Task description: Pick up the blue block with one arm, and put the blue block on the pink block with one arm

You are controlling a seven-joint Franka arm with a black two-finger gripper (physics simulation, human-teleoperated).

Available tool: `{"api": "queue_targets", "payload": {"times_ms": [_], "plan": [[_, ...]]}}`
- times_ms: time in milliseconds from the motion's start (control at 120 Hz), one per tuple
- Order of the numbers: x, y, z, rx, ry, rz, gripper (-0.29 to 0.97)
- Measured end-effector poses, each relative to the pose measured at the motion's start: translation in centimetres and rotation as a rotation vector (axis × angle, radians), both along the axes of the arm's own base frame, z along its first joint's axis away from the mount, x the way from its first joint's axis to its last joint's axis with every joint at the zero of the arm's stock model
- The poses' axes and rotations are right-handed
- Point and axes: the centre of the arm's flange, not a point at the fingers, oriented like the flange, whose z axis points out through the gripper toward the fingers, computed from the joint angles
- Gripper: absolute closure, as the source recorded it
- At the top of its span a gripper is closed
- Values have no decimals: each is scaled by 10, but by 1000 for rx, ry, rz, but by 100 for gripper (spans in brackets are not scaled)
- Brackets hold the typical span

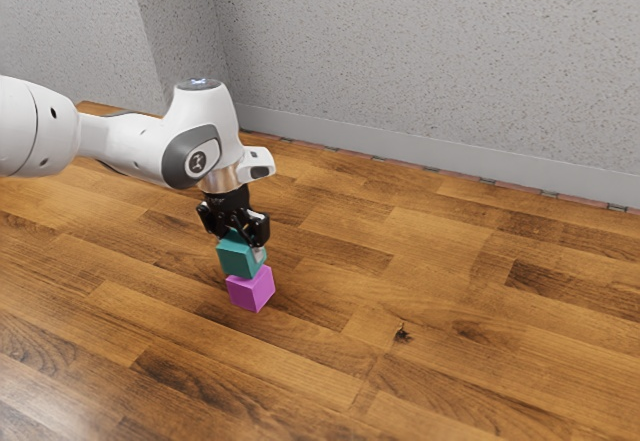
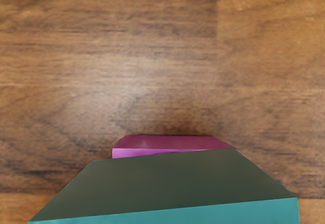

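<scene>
A teal-blue block (image 1: 239,257) sits on top of the pink block (image 1: 251,289), which rests on the wooden table. My black gripper (image 1: 240,248) comes straight down over the stack, and its fingers clasp the blue block's upper part from two sides. In the wrist view the blue block (image 2: 167,191) lies large just under my hand, with a strip of the pink block (image 2: 167,145) showing beyond its far edge. The blue block looks slightly offset toward the exterior view's left on the pink one.
The wooden table (image 1: 450,291) spreads wide around the stack. A small dark knot (image 1: 402,335) marks the wood toward the exterior view's right. Grey walls (image 1: 420,51) stand behind the table.
</scene>
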Motion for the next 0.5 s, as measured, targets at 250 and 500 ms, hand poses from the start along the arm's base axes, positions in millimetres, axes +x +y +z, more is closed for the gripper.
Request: {"api": "queue_targets", "payload": {"times_ms": [250,500], "plan": [[0,0,0,0,-3,-12,36],[1,-6,1,-11,-22,-29,24]]}}
